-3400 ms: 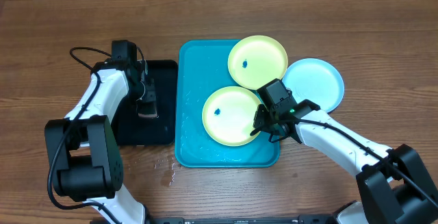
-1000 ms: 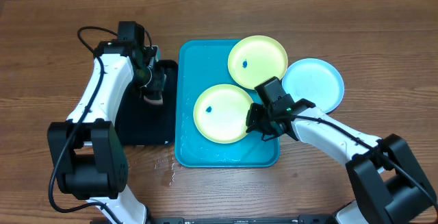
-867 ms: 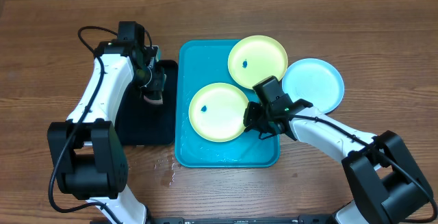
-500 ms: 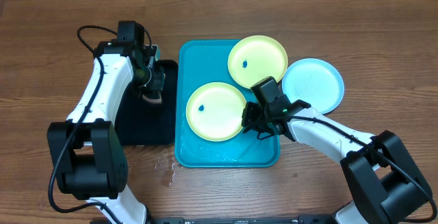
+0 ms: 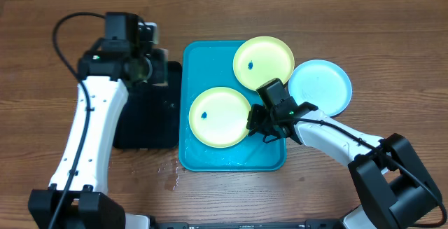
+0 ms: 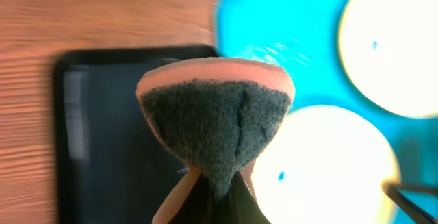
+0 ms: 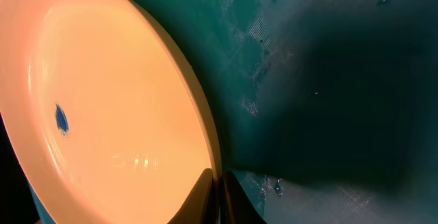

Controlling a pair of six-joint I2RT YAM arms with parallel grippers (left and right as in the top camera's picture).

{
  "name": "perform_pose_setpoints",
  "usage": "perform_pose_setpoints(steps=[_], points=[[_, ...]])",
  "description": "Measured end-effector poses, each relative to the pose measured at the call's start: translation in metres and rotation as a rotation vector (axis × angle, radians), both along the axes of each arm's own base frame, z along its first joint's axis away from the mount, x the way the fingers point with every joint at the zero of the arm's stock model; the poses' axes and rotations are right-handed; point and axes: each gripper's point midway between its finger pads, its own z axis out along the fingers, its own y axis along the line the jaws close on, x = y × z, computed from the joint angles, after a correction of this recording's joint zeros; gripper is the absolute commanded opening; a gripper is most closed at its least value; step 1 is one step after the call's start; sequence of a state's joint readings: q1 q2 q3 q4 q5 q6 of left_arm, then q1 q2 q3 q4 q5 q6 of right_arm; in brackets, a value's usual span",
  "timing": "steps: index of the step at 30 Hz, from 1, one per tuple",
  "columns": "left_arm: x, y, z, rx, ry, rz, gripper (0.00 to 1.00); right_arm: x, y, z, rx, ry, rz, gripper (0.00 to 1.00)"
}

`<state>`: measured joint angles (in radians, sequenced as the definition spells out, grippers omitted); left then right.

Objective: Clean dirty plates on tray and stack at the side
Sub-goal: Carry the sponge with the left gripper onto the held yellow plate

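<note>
Pale yellow-green and round, the nearer shallow plastic plate (image 5: 218, 117) has slid leftward across the large turquoise rectangular tray (image 5: 192, 152). The right gripper (image 5: 253, 125) is clenched on its right rim, pinning it for wiping. Its blue speck (image 5: 202, 115) is not yet cleaned. The left gripper (image 6: 211, 191), clamped on a dark scouring sponge with a pink back (image 6: 215, 125), has lifted off the narrow black tray (image 5: 143, 131) toward the turquoise one; scrubbing looks next. Farther off, the second yellow-green plate (image 5: 263, 62), also specked, overhangs the tray's far corner, seemingly touching the light cyan plate (image 5: 320, 85) on the wooden table (image 5: 392, 47). Nothing blocks the sponge's way.
</note>
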<state>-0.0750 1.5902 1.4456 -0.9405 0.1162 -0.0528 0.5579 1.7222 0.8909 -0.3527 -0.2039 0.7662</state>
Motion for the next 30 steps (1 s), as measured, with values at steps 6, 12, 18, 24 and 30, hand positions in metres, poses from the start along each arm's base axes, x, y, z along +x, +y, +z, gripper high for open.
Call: perform_pose_setpoints(steps=[6,12,18,24,30], points=[[-0.019,-0.054,-0.034,-0.067,0.122,-0.143,0.04,0.000,0.000,0.000,0.002,0.000,0.001,0.15],[-0.036,-0.090,-0.082,-0.069,0.216,-0.239,0.04,0.004,0.002,0.002,0.010,-0.019,0.000,0.04],[-0.033,-0.107,-0.092,-0.068,0.190,-0.283,0.05,0.004,0.002,0.002,0.010,-0.020,0.000,0.04],[-0.024,-0.098,-0.093,-0.001,0.153,-0.258,0.04,0.004,0.002,0.002,0.010,-0.020,-0.001,0.04],[-0.016,-0.092,-0.092,0.040,0.122,-0.237,0.04,0.004,0.002,0.002,0.010,-0.020,0.000,0.09]])
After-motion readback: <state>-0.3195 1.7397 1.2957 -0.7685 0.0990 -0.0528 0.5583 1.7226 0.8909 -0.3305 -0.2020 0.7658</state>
